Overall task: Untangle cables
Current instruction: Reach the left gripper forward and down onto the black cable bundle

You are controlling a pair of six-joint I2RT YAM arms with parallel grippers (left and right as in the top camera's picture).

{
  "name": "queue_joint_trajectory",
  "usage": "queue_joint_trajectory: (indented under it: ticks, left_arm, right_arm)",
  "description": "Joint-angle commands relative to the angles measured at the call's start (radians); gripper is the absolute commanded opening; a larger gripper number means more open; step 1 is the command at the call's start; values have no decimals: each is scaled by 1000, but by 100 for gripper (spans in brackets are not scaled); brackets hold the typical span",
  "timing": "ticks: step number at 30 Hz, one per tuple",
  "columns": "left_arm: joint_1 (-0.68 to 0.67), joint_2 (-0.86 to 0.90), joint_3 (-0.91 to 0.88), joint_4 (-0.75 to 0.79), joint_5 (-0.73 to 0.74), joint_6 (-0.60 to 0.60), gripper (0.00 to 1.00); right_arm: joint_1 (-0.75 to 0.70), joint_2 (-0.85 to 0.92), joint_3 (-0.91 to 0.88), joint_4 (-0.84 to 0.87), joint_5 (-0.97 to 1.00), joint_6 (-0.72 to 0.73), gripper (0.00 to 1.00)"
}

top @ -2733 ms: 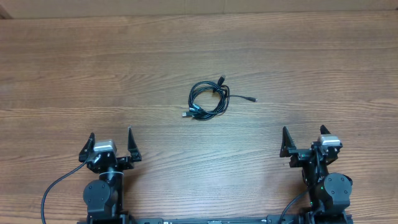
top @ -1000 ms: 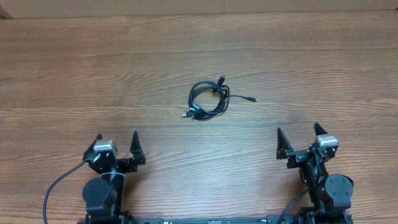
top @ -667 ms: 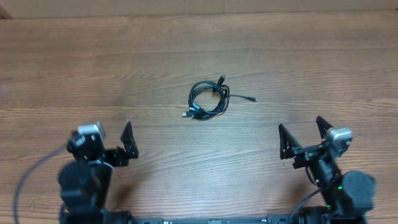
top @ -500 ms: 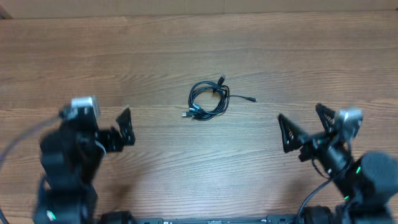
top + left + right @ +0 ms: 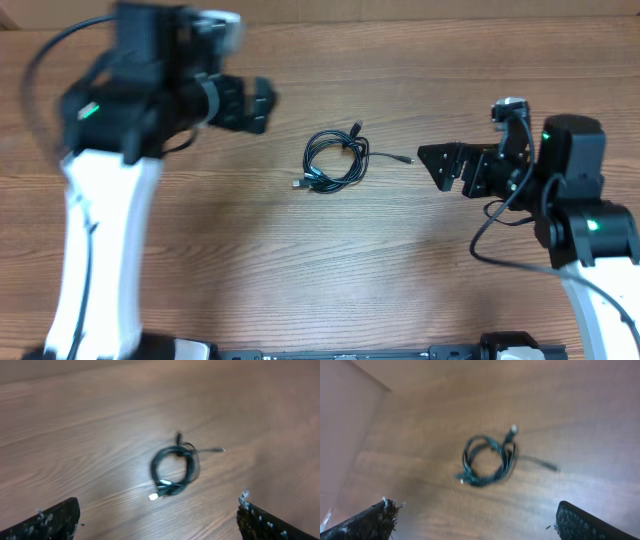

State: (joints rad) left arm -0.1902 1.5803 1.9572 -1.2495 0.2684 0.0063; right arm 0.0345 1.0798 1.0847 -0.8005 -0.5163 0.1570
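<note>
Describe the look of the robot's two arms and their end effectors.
The left arm and right arm both have white lower links and black upper housings, with small green lights and thin black wires alongside. The left end effector and right end effector are black, each with two tapering fingers.

You have a brown wooden table [image 5: 320,280] before you, its grain running side to side in the overhead view. Along its far edge runs a paler tan strip [image 5: 420,8], plain and unmarked. In the right wrist view a flat pinkish-beige surface [image 5: 340,430] lies past the table's edge; blurred as it is, it may be wall or floor. Soft light leaves a faint sheen [image 5: 131,474] on the wood.
</note>
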Motion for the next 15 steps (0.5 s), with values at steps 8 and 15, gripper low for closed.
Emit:
queue_joint_trajectory:
  ticks: [8,15]
  left_arm:
    - [-148,296,22,78,65,-8,100]
    - [-219,472,22,174,-47,-174,100]
  right_arm:
    - [5,40,19,-146,78,-4,98]
    - [3,30,19,-171,79,28,99]
